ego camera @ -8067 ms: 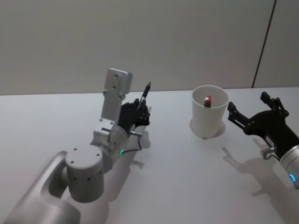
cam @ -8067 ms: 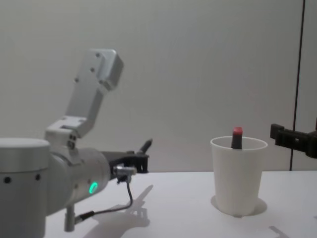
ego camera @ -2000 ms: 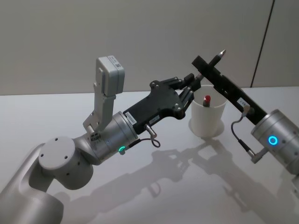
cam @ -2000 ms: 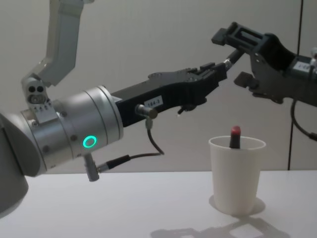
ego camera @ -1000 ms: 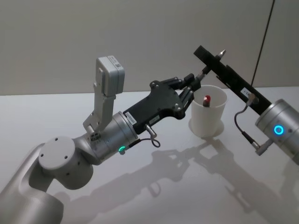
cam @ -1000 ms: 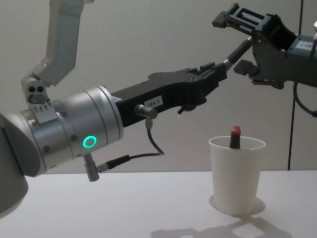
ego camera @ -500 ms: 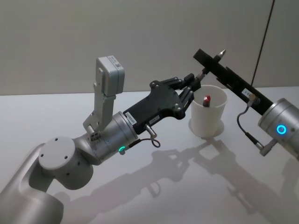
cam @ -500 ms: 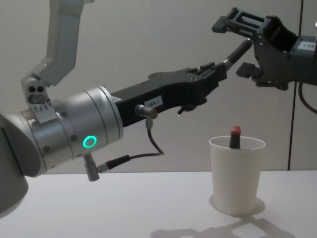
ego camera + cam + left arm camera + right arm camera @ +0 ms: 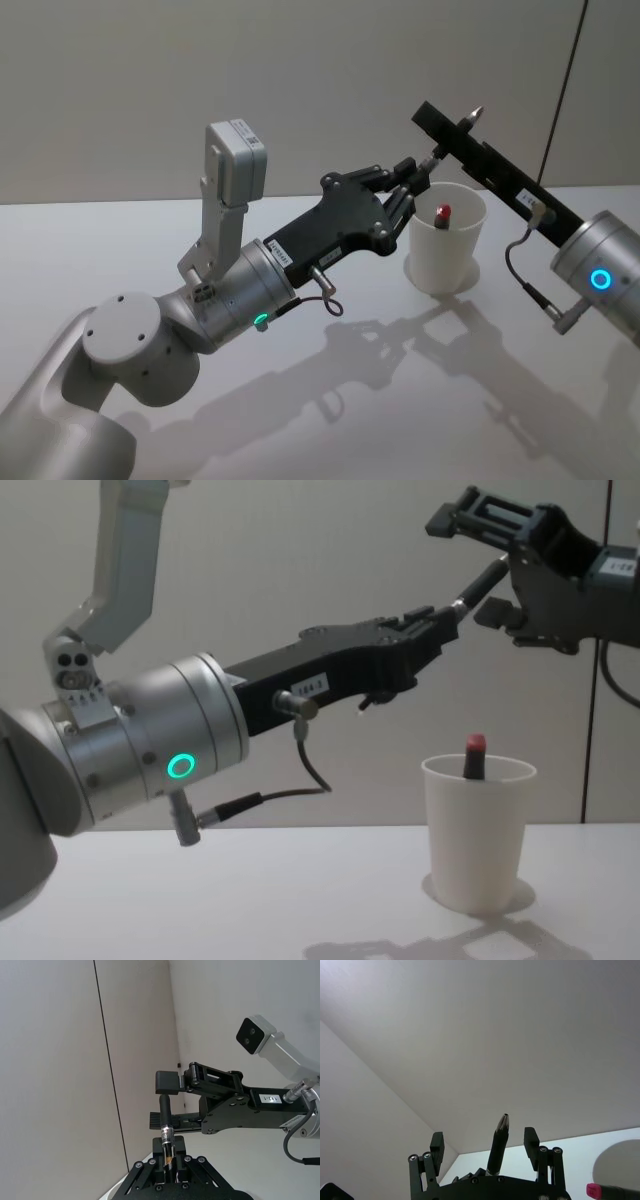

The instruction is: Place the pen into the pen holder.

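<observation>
While the slim black pen (image 9: 478, 586) bridges both arms above the white paper cup pen holder (image 9: 478, 832), the left gripper (image 9: 443, 626) stays pinched on its lower end; the right gripper (image 9: 487, 564), fingers spread around the pen, has yet to close, leaving the handover incomplete.

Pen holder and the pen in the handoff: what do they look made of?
Pen holder: looks like matte white paper, going by the rolled rim and thin tapering wall. Pen: dark barrel with a clear section and metallic band in the left wrist view, so probably plastic with a metal tip. Left gripper holds one end; right gripper has it between open fingers.
</observation>
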